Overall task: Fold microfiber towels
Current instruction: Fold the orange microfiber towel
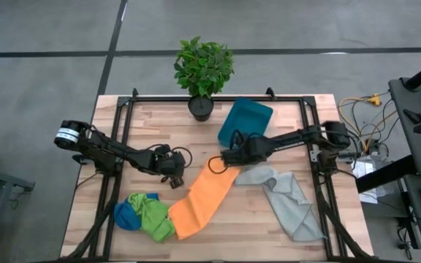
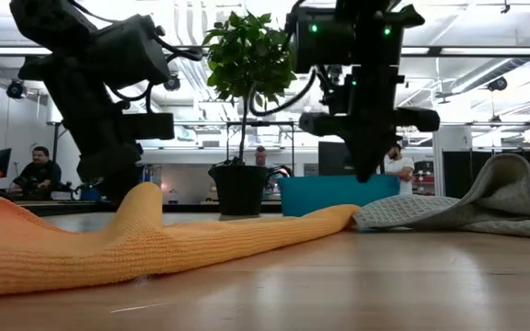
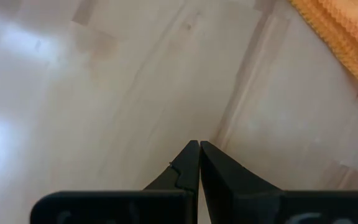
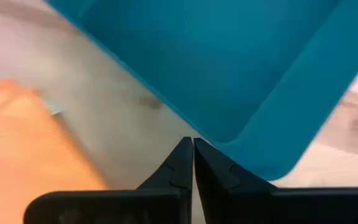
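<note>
The orange towel [image 1: 203, 201] lies spread out in a slanting strip on the wooden table, and in the low view the orange towel [image 2: 155, 244] shows a hump near its left part. A lime green towel [image 1: 152, 217] and a blue towel [image 1: 125, 215] lie bunched together at the near left. The pale grey towel [image 1: 291, 204] lies rumpled at the right. My left gripper [image 1: 172, 180] is shut over bare wood just left of the orange towel [image 3: 347, 37]. My right gripper [image 1: 222, 161] is shut just off the orange towel's far end [image 4: 23, 149], beside the teal bin [image 4: 229, 62].
The teal bin [image 1: 245, 120] sits at the far middle, next to a potted plant [image 1: 203, 69] at the far edge. A black frame [image 1: 123, 124] runs along the table's sides. Bare wood [image 1: 240, 226] shows between the orange and grey towels. People show in the room behind.
</note>
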Tool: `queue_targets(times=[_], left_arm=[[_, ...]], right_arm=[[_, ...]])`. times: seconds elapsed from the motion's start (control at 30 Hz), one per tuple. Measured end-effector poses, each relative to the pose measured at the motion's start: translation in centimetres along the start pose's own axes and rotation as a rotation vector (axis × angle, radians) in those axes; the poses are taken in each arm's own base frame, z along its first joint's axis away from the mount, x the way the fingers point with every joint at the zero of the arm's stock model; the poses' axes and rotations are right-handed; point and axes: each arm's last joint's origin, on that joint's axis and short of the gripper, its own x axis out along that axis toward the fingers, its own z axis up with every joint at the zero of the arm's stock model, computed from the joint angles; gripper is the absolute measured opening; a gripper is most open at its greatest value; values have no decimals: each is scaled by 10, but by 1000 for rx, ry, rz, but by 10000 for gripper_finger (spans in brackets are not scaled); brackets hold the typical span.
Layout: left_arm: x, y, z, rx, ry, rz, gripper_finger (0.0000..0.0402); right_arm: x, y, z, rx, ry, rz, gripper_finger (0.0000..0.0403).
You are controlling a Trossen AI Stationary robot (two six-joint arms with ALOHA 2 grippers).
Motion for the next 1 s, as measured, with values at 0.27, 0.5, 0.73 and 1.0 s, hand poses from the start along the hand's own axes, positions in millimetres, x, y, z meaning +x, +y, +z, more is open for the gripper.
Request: queue_targets(times=[0.27,0.5,0.73,1.0], left_arm=[[0,0,0,1,6,-12,0],[0,-1,0,3,11,-22,0],[-1,-3,0,29,45,-100,0],[-5,-14,-2,45,66,-234,0]], right_arm=[[11,-22,18,8,1,-171,9],[20,-31,34,16,-11,-220,9],[-11,-36,19,67,-78,-206,9],[-64,7,-33,-155,-183,306,9]])
